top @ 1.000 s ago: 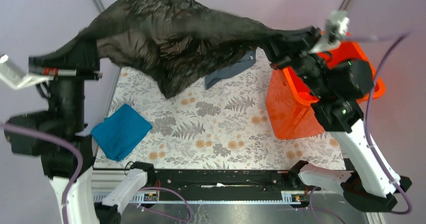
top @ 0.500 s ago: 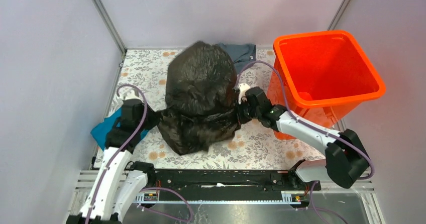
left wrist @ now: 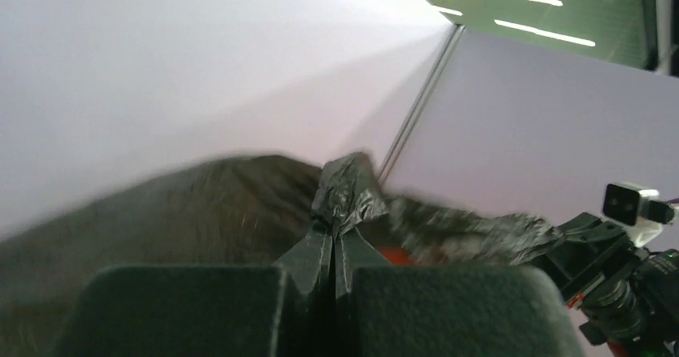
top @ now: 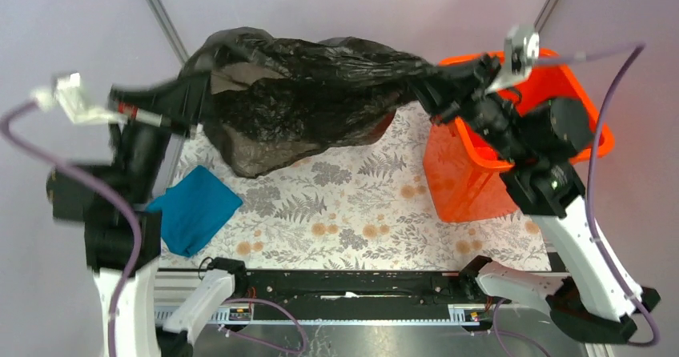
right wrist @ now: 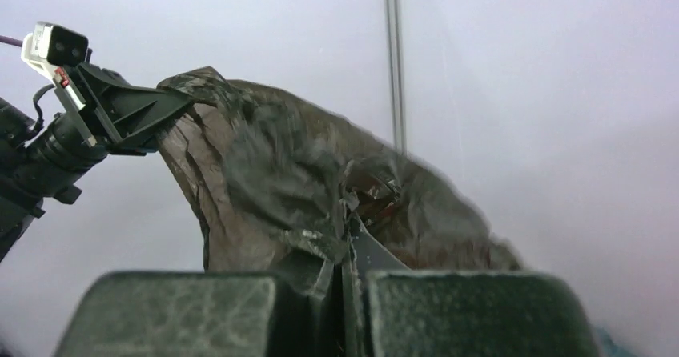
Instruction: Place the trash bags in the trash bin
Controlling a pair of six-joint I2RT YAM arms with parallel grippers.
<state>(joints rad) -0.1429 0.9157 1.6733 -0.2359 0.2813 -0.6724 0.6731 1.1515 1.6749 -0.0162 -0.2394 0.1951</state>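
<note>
Left end effector (left wrist: 335, 243), right end effector (right wrist: 346, 249) pinching trash bag (top: 304, 105), lengthwise left-right (apparently airborne)

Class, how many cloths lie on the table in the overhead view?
1: the teal-blue cloth at the near-left edge of the table. The lifted black bag could hide another beneath it.

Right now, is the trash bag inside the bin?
No, the trash bag hangs stretched between the left pincer and right pincer, outside the trash bin.

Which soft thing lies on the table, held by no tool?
The teal-blue cloth, flat and free; the black trash bag hangs stretched between the left tool and right tool.
</note>
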